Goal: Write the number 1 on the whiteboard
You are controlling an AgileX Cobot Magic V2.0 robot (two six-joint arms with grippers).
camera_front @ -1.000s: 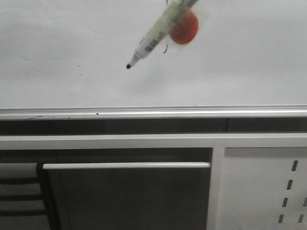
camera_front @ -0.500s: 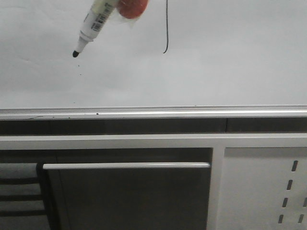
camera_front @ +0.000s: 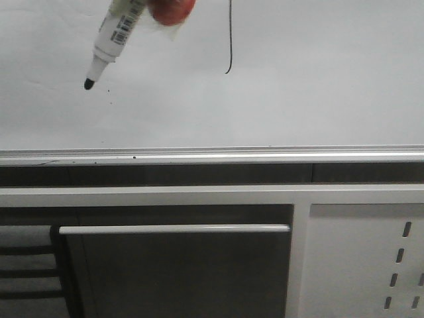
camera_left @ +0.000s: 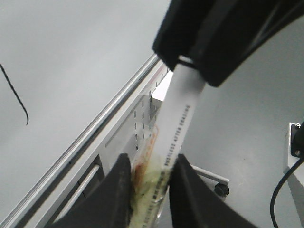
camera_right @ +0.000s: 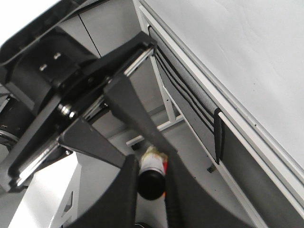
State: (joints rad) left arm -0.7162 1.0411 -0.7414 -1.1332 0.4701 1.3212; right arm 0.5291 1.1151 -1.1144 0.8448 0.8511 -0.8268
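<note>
The whiteboard (camera_front: pixel 318 86) fills the upper half of the front view. On it the number 1 (camera_front: pixel 230 40) is a thin dark vertical stroke with a small hook to the left at its lower end; it also shows in the left wrist view (camera_left: pixel 16 97). A white marker (camera_front: pixel 114 33) slants in from the top, its black tip (camera_front: pixel 87 83) well left of the stroke. A red blob (camera_front: pixel 171 9) sits against its barrel. My left gripper (camera_left: pixel 151 162) is shut on the taped marker barrel (camera_left: pixel 173 123). My right gripper (camera_right: pixel 151 164) is shut on the marker's black end (camera_right: pixel 152 183). Neither gripper shows in the front view.
A silver rail (camera_front: pixel 212 156) runs along the board's bottom edge. Below it are a dark panel with a long handle (camera_front: pixel 175 229) and a white perforated panel (camera_front: pixel 364 265). A caster wheel (camera_left: pixel 220 189) and a black cable (camera_left: pixel 282 190) lie beyond the board.
The marker has moved left across the board, away from the stroke, and its tip has dropped slightly in the last half second. The whole lower stroke is now uncovered.
</note>
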